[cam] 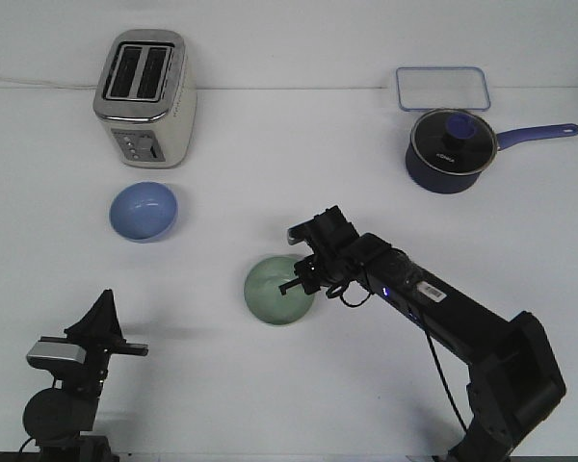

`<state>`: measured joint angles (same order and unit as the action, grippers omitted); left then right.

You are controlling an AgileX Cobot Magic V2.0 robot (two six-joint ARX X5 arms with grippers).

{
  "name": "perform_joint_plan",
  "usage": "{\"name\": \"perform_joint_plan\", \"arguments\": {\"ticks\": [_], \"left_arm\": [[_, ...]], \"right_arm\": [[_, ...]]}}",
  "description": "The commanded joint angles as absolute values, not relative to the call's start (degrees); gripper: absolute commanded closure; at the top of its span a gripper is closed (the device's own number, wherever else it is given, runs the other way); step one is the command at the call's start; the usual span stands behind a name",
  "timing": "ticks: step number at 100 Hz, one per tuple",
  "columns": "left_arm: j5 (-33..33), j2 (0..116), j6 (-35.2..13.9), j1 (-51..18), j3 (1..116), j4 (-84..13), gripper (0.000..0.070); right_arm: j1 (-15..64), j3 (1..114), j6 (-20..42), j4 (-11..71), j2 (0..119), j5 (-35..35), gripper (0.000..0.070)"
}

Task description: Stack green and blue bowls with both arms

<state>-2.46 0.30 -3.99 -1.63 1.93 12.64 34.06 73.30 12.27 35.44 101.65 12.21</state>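
Right end effector (297, 282) sits over the right rim of the green bowl (275, 292), fingers at the rim; it is shut, but whether it grips the bowl cannot be told. Left end effector (104, 313) hangs apart near the surface's (270, 154) front left, its opening not readable, well clear of both bowls. Blue bowl (144, 211) rests upright just before the toaster (144, 96), well left of the green 1.

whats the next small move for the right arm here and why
Probably open the right gripper at the green bowl rim and lift away. It sits at the bowl's right edge, though whether its fingers clamp the rim is unclear. The blue bowl lies apart near the toaster, so nothing is stacked yet.
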Motion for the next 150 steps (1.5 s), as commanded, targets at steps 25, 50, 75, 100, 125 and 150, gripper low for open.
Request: {"name": "perform_joint_plan", "arguments": {"ticks": [25, 50, 75, 100, 125, 150], "left_arm": [[-2.33, 0.19, -4.10, -1.52, 0.91, 13.26, 0.0690], [-2.33, 0.19, -4.08, -1.52, 0.91, 13.26, 0.0690], [-2.33, 0.19, -4.10, -1.52, 0.91, 13.26, 0.0690], [-2.33, 0.19, -4.10, -1.52, 0.91, 13.26, 0.0690], [-2.33, 0.19, -4.10, -1.50, 0.91, 13.26, 0.0690], [-2.33, 0.19, -4.10, -1.52, 0.91, 13.26, 0.0690]], "right_arm": [[34.44, 73.87, 12.25, 36.05, 103.22, 12.03, 0.0136], [33.98, 73.91, 12.19, 36.29, 102.15, 12.03, 0.0133], [30.46, 73.91, 11.07, 36.67, 94.61, 11.92, 0.0133], [23.07, 73.91, 5.72, 39.31, 84.14, 9.80, 0.0133], [14.70, 73.76, 0.91, 42.54, 74.87, 4.45, 0.0133], [9.19, 65.76, 0.19, 36.25, 63.83, 4.45, 0.0133]]}}
